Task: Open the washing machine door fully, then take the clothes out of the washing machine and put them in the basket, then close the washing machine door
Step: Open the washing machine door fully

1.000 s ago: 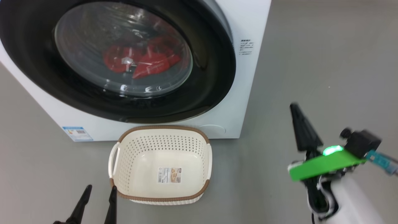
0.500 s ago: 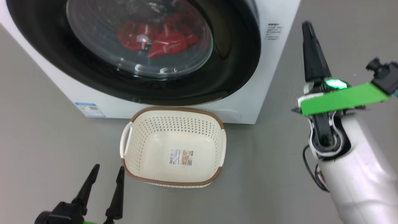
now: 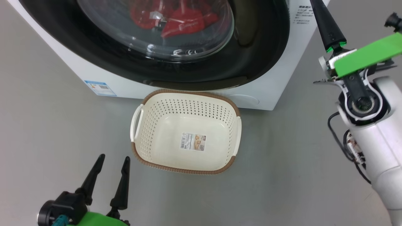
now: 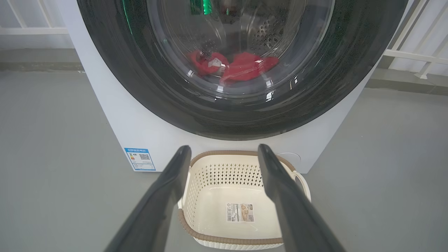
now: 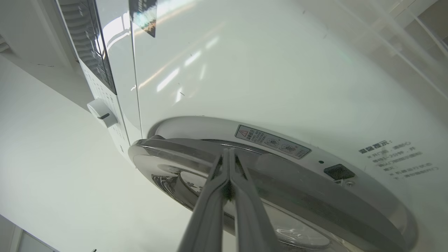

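1. Floor (image 3: 47,125): smooth, matte grey. It carries the washer and the basket.

2. Washer (image 3: 273,81): boxy white glossy body. A blue sticker (image 3: 100,88) sits at the lower left corner of its front.

3. Door (image 3: 257,47): round, with a wide glossy black rim and a bulging clear glass bowl. It is slightly ajar. In the right wrist view its edge is silvery.

4. Basket (image 3: 188,92): cream perforated plastic, a rounded rectangle with a brown woven-look rim and two side handles. It stands on the floor just before the washer's bottom front edge, below the door. A paper label (image 3: 193,142) lies on its bottom.

5. Clothes (image 3: 185,22): crumpled bright red fabric with white trim, lying low in the perforated steel drum behind the glass.

6. Left gripper (image 3: 114,157): dark tapered fingers spread apart, holding nothing, above the floor near the basket's near left corner.

7. Right gripper (image 5: 226,154): fingers pressed together, holding nothing, tips at the door's edge. Contact cannot be told.

Changes over the last second: the head camera has shifted, so the whole scene sits differently in its view. Against the washer, the right gripper has risen from beside the lower right corner to the printed text high on the front. Basket, clothes, door and finger settings are unchanged.
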You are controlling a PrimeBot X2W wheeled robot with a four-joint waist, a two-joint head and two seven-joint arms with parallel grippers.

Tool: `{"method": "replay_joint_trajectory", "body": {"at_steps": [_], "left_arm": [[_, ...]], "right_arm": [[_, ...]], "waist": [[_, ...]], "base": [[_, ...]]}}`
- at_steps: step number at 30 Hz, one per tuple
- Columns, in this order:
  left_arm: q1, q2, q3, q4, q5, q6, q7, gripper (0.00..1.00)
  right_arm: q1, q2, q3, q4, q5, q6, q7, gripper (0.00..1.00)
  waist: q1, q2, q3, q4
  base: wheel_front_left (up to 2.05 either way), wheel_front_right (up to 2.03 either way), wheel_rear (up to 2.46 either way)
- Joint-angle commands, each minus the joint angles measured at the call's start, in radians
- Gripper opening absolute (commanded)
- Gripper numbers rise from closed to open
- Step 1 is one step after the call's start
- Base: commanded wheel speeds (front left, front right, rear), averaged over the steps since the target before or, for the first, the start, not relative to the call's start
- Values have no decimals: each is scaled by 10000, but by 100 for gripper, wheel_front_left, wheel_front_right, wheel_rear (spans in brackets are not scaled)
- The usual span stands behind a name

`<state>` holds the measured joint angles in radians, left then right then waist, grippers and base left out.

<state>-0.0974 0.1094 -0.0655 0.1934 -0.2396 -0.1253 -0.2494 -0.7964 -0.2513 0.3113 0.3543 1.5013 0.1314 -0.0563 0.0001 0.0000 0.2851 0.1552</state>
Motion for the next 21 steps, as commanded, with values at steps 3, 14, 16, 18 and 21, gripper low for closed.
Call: {"method": "replay_joint_trajectory", "body": {"at_steps": [3,14,16,18,21], "left_arm": [[-342,218,282,-138,-98,-54,-124,100],[-518,288,22,-29,-216,-54,-124,100],[-543,301,-15,-25,-234,-54,-124,100],[-570,315,-57,-13,-253,-54,-124,100],[-617,330,-131,-4,-282,-54,-124,100]], "right_arm": [[-464,-125,190,-21,574,-7,798,0],[-1136,-455,-322,793,1727,-7,2877,0],[-1272,-484,-370,1043,1797,-7,3203,0],[-1429,-523,-345,1311,1793,-7,3542,0],[-1646,-565,-298,1681,1734,-7,3940,0]], "waist": [[0,0,163,75],[-1,0,396,210],[-1,0,435,241],[-1,0,481,271],[-1,0,538,326]], "base": [[0,0,0],[0,0,0],[0,0,0],[0,0,0],[0,0,0]]}}
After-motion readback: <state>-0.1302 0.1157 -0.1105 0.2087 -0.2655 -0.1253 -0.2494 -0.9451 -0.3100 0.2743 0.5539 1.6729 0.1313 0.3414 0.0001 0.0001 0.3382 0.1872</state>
